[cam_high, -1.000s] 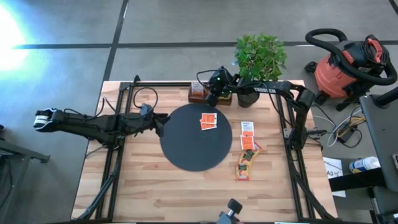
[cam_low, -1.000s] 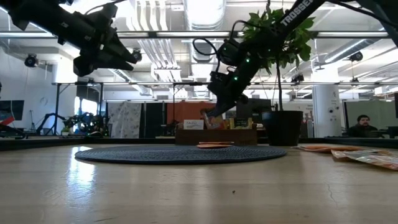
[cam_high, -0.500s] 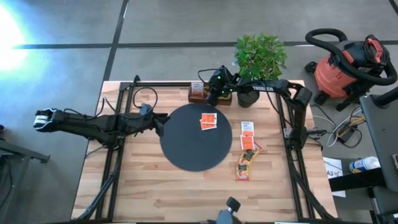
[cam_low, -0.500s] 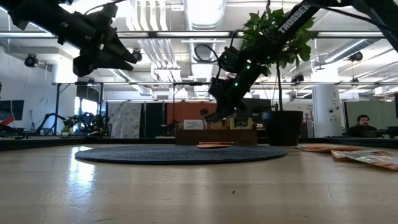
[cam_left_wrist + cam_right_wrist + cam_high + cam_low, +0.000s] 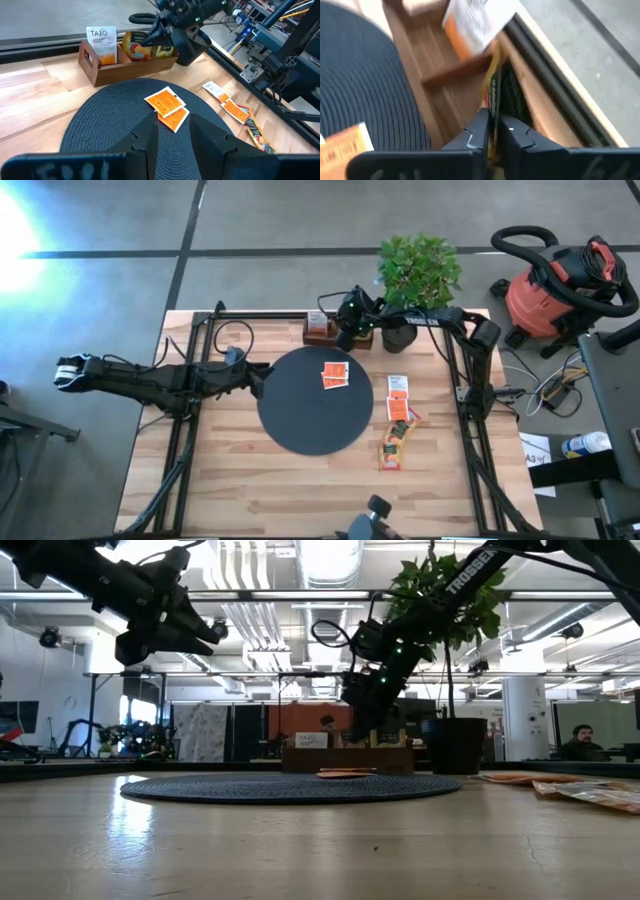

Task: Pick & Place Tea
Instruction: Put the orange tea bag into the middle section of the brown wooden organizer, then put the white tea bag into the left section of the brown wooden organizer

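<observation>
A small wooden box [image 5: 322,330] stands at the table's far edge behind the round black mat [image 5: 300,425]. My right gripper [image 5: 495,131] hangs over the box, shut on a yellow-green tea sachet [image 5: 493,97] whose lower part reaches into a compartment. A white-and-orange sachet [image 5: 101,42] and yellow ones [image 5: 136,47] stand in the box. Two orange sachets [image 5: 334,375] lie flat on the mat. My left gripper [image 5: 174,134] waits open above the mat's left edge, holding nothing. My right gripper pinches the yellow-green sachet by its upper edge [image 5: 494,119] between its two fingers, flat faces against the pads. The fingers slant down from the table's right and near side. The sachet hangs edge-on below them, down inside the box beside a divider [image 5: 455,75].
Several more sachets [image 5: 397,412] lie on the bare wood right of the mat. A potted plant [image 5: 418,275] stands close beside the box at the far edge. Metal arm frames run along both sides of the table. A shop vacuum [image 5: 560,285] stands off the table.
My right gripper has sunk a little with its sachet, coming down onto the box, so the sachet now reaches into a compartment.
</observation>
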Motion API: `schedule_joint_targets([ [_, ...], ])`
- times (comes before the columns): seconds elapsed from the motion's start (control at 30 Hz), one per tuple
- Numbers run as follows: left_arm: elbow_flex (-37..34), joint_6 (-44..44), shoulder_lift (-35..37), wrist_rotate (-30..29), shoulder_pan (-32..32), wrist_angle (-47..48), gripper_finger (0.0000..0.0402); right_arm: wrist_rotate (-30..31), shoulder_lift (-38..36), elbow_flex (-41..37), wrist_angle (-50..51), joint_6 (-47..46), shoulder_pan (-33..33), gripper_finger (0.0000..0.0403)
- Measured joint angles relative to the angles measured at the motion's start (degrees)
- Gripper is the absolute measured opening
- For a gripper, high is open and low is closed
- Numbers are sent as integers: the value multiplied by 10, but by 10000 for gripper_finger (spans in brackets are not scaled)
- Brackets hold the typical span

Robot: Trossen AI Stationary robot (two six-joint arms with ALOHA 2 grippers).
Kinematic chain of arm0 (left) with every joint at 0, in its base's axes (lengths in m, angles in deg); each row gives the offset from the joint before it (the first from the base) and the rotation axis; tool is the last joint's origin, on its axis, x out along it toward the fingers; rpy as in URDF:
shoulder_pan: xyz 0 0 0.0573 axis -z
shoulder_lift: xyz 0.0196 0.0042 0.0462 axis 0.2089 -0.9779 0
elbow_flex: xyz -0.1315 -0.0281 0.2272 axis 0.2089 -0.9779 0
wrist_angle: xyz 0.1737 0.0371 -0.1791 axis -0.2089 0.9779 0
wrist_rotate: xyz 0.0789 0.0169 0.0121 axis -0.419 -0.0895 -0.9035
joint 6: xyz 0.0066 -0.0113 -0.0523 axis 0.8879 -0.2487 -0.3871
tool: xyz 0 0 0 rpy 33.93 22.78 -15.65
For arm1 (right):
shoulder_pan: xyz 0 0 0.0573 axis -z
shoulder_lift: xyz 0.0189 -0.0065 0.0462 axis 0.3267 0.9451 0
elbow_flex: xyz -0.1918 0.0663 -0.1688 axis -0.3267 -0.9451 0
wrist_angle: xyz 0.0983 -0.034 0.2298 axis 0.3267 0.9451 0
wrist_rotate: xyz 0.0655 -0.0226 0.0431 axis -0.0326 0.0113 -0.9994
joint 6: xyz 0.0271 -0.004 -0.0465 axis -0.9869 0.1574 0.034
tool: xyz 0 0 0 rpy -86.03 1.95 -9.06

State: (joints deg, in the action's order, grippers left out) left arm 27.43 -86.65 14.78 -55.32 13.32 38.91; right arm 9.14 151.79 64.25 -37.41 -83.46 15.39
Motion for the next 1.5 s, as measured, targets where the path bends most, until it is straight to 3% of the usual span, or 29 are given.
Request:
schedule_joint_targets([
  [0.23, 0, 2, 0, 0, 0, 0, 106, 14, 0, 0, 13, 37, -1, 96],
  [0.37, 0, 0, 0, 0, 0, 0, 106, 26, -3, 11, 15, 39, -1, 113],
  [0.63, 0, -2, 0, 0, 0, -1, 106, 24, -43, 48, 14, 91, -15, 108],
  [0.77, 0, 8, -7, 6, 0, -2, 106, -20, -57, 65, 47, 88, -42, 107],
  [1.03, 0, 27, -69, 20, -1, -25, 106, -112, -57, 74, 144, 10, -141, 107],
  [1.17, 0, 68, -118, 27, -1, -82, 106, -123, -57, 72, 208, -26, -193, 101],
  [1.5, 0, 126, -239, 119, -1, -159, 106, -156, -55, 55, 333, -142, -272, 80],
])
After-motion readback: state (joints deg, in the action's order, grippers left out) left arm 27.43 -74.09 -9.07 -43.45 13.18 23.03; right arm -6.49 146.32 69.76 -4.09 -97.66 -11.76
